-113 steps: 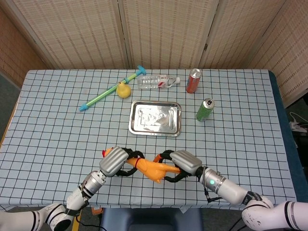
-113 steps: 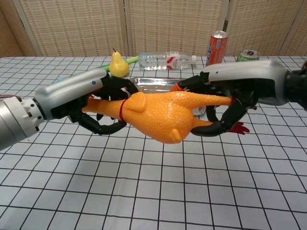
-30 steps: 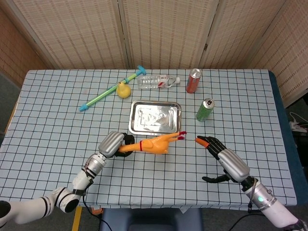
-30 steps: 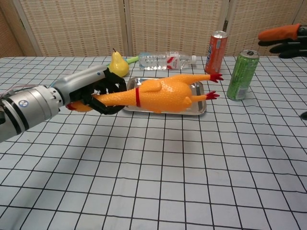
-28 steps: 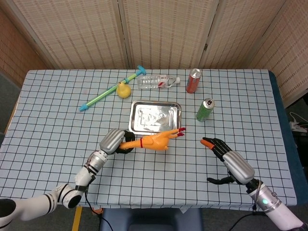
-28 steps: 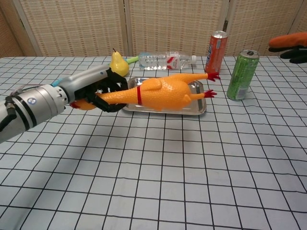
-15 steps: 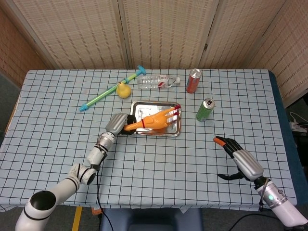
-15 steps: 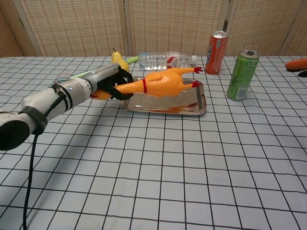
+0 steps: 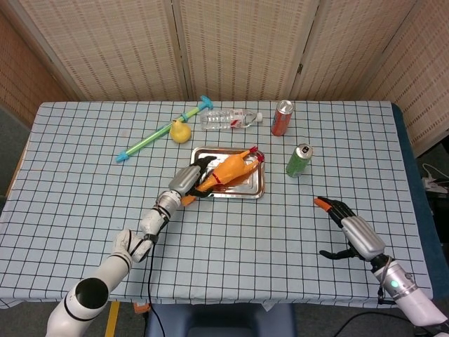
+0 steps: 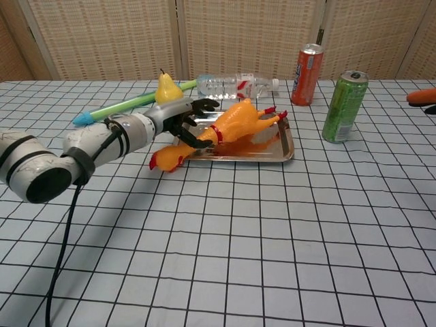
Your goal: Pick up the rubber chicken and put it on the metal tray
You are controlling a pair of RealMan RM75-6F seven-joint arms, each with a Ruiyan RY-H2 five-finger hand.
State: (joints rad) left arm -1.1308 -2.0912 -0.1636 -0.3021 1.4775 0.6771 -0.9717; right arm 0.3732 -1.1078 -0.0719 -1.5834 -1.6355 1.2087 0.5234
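The orange rubber chicken [image 9: 233,170] lies with its body on the metal tray [image 9: 255,188], feet toward the tray's far right corner. In the chest view the rubber chicken [image 10: 235,122] has its neck over the tray's [image 10: 272,154] left rim, and its head rests on the tablecloth. My left hand [image 9: 191,179] sits at the tray's left edge with its fingers [image 10: 199,105] spread above and below the neck, not clamped on it. My right hand [image 9: 354,232] hovers over the table's near right, fingers apart and holding nothing; only its orange fingertip [image 10: 422,95] shows in the chest view.
Behind the tray lie a yellow pear [image 9: 181,131], a green and blue stick toy [image 9: 163,137] and a water bottle [image 9: 230,119]. A red can [image 9: 281,117] and a green can [image 9: 298,160] stand to the tray's right. The checked tablecloth [image 9: 84,210] covers the table.
My left hand carried the chicken from the table's near side onto the tray. Its fingers have spread, and the chicken's head has dropped to the cloth. My right hand let go earlier and drew back right.
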